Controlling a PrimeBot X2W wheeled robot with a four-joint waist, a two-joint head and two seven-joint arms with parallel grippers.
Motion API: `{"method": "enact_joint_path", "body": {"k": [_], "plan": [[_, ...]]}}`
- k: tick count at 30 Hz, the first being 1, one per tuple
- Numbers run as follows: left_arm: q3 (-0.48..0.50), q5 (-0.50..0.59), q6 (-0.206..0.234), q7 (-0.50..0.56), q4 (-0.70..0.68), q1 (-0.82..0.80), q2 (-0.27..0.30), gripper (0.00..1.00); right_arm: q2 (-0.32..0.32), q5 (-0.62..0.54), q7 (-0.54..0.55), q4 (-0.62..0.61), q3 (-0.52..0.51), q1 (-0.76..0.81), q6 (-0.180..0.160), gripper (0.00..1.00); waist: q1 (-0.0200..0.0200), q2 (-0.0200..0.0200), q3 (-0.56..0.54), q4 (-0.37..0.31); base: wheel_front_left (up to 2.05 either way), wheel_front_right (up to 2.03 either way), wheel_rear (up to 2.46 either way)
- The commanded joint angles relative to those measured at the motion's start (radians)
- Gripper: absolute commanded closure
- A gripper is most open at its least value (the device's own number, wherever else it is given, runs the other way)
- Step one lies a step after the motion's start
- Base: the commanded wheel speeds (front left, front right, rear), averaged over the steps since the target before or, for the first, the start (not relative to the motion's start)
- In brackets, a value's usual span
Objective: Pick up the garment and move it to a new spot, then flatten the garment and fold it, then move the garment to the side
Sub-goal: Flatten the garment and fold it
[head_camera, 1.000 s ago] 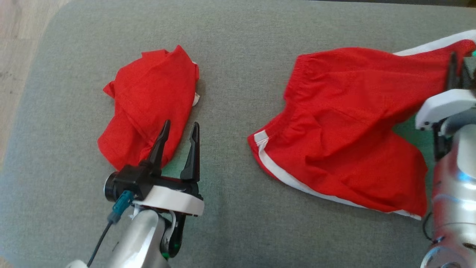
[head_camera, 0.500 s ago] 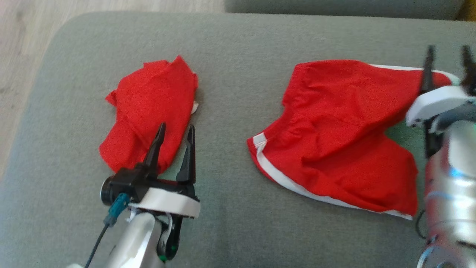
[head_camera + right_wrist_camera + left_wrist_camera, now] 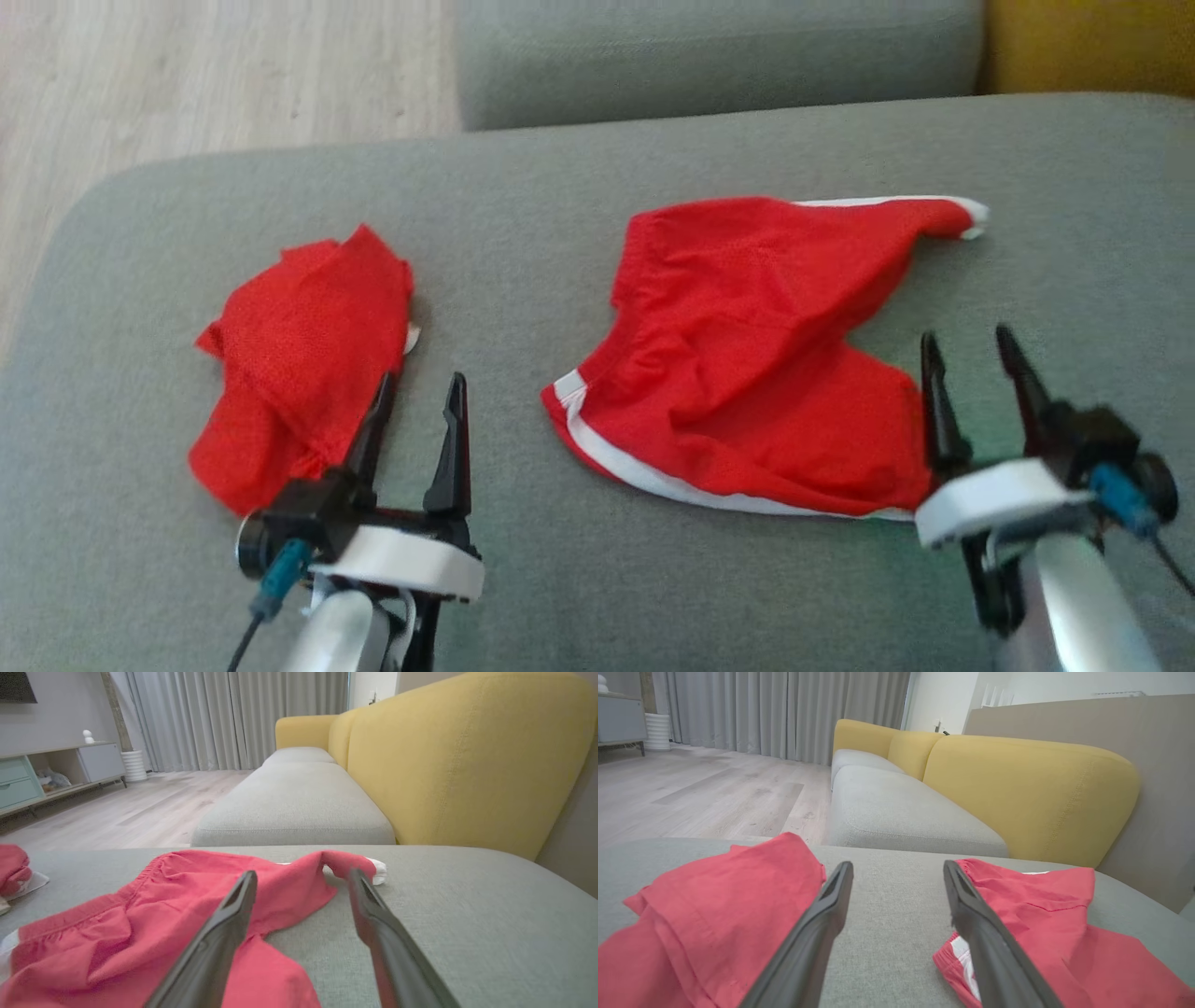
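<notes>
The garment (image 3: 747, 355) is a pair of red shorts with white trim, lying spread and wrinkled on the grey cushion (image 3: 560, 233), one leg stretched out to the far right. My right gripper (image 3: 965, 338) hovers open at the shorts' near right edge, holding nothing. The right wrist view has its fingers (image 3: 303, 875) apart over the shorts (image 3: 187, 896), pointing at the white-tipped leg end. My left gripper (image 3: 422, 383) is open and empty between the shorts (image 3: 1041, 914) and a second, bunched red garment (image 3: 299, 355).
The bunched red garment (image 3: 714, 914) lies at the cushion's left part. Wooden floor (image 3: 187, 75) runs past the cushion's left edge. Another grey seat (image 3: 294, 807) and a yellow backrest (image 3: 444, 756) stand beyond the far edge. Bare cushion lies between the two garments.
My right gripper has opened, let go of the shorts' leg end and drawn back to the near side. The leg now lies on the cushion. The head camera has tilted up.
</notes>
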Motion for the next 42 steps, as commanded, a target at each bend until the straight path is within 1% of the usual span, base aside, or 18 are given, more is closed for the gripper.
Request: {"method": "enact_joint_path", "body": {"k": [1,4,7,12,16,19,22,26,27,32,33,34,37,42], "plan": [[0.035,0.008,0.0,-0.01,-0.031,-0.013,0.003,0.0,-0.001,0.01,-0.011,-0.053,0.033,0.01,0.007,0.0,0.0002,0.0,-0.027,-0.028,0.0,0.0,0.0],[0.031,0.009,-0.001,-0.01,-0.03,-0.001,0.003,0.0,-0.001,0.023,-0.011,-0.073,0.039,0.084,0.007,0.0,0.0002,0.0,-0.033,-0.039,0.0,0.0,0.0],[0.027,0.012,-0.003,-0.01,-0.028,0.002,0.003,0.0,-0.001,0.029,-0.011,-0.083,0.044,0.123,0.007,0.0,0.0002,0.0,-0.025,-0.043,0.0,0.0,0.0],[0.023,0.016,-0.007,-0.01,-0.029,-0.006,0.003,0.0,-0.001,0.037,-0.011,-0.09,0.046,0.133,0.007,0.0,0.0002,0.0,-0.006,-0.037,0.0,0.0,0.0],[0.022,0.02,-0.01,-0.01,-0.028,-0.017,0.003,0.0,-0.001,0.047,-0.009,-0.068,0.044,0.106,0.007,0.0,0.0002,0.0,0.013,-0.028,0.0,0.0,0.0],[0.016,0.022,-0.013,-0.01,-0.028,-0.03,0.003,0.0,-0.001,0.06,0.017,-0.018,0.028,0.058,0.007,0.0,0.0002,0.0,0.033,-0.015,0.0,0.0,0.0],[0.008,0.023,-0.014,-0.01,-0.025,-0.042,0.003,0.0,-0.001,0.074,0.063,0.067,0.007,-0.002,0.007,0.0,0.0002,0.0,0.051,0.001,0.0,0.0,0.0],[-0.005,0.023,-0.016,-0.01,-0.016,-0.053,0.003,0.0,-0.001,0.053,0.124,0.188,-0.012,-0.069,0.007,0.0,0.0002,0.0,0.067,0.026,0.0,0.0,0.0],[-0.005,0.023,-0.016,-0.01,-0.016,-0.053,0.003,0.0,-0.001,0.053,0.124,0.188,-0.012,-0.069,0.007,0.0,0.0002,0.0,0.067,0.026,0.0,0.0,0.0],[-0.002,0.026,-0.016,-0.01,-0.009,-0.06,0.003,0.0,-0.001,0.046,0.155,0.295,-0.009,-0.124,0.007,0.0,0.0002,0.0,0.072,0.041,0.0,0.0,0.0],[-0.001,0.026,-0.016,-0.01,-0.009,-0.06,0.003,0.0,-0.001,0.044,0.154,0.309,-0.008,-0.132,0.007,0.69,0.0002,0.0,0.072,0.043,0.0,0.0,0.0],[0.001,0.027,-0.016,-0.01,-0.009,-0.06,0.003,0.0,-0.001,0.042,0.15,0.321,-0.008,-0.139,0.007,1.0,0.0002,0.0,0.071,0.044,0.0,0.0,0.0],[0.006,0.028,-0.016,-0.01,-0.01,-0.058,0.003,0.0,-0.001,0.032,0.133,0.345,-0.013,-0.161,0.007,1.0,0.0002,0.0,0.069,0.044,0.0,0.0,0.0],[0.006,0.027,-0.014,-0.01,-0.012,-0.054,0.003,0.0,-0.001,-0.021,0.09,0.351,-0.058,-0.2,0.007,1.0,0.0002,0.0,0.063,0.042,0.0,0.0,0.0]]}}
